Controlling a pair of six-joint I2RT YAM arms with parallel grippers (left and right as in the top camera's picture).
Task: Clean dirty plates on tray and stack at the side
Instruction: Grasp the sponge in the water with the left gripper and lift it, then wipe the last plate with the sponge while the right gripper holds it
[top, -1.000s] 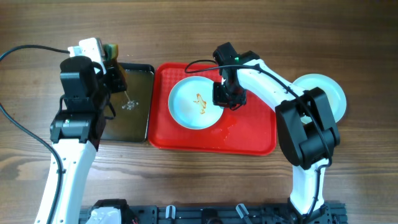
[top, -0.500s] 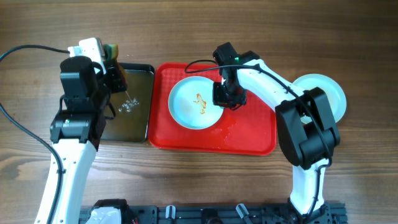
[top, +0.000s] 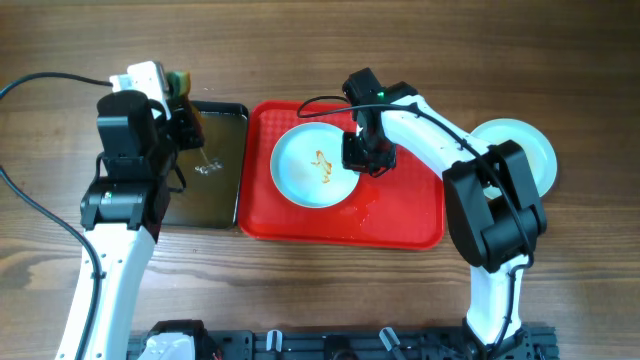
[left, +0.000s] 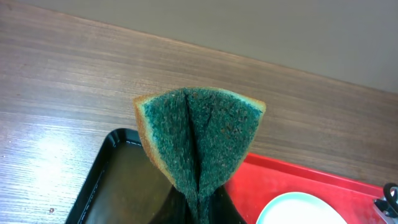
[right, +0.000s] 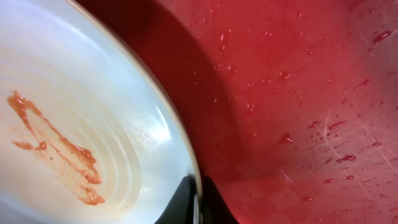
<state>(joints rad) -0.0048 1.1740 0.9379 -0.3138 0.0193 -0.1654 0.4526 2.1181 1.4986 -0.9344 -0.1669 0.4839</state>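
My right gripper (top: 365, 155) is closed down to a thin gap on the right rim of the dirty plate (top: 312, 166). In the right wrist view its dark fingertips (right: 186, 202) meet across the plate's edge, one on top of the rim and one on the underside. The plate sits in the left half of the red tray (top: 400, 215), and that gripped edge looks lifted a little, with a dark shadow under it. A brown sauce squiggle (right: 56, 146) runs across the plate's centre. The tray floor beside it is wet with beads of water.

My left gripper (left: 198, 208) is clenched on a sponge (left: 199, 137), pinching its lower end so the green scouring face folds along a central crease. A yellow layer shows along the left edge. From overhead the sponge hangs over the far edge of the black tray (top: 215, 195), apart from its surface, and a small patch of droplets (top: 208, 168) lies on that tray.

A second plate (top: 530, 145) rests on the table right of the red tray, partly behind my right arm. I cannot tell whether more than one is stacked there.
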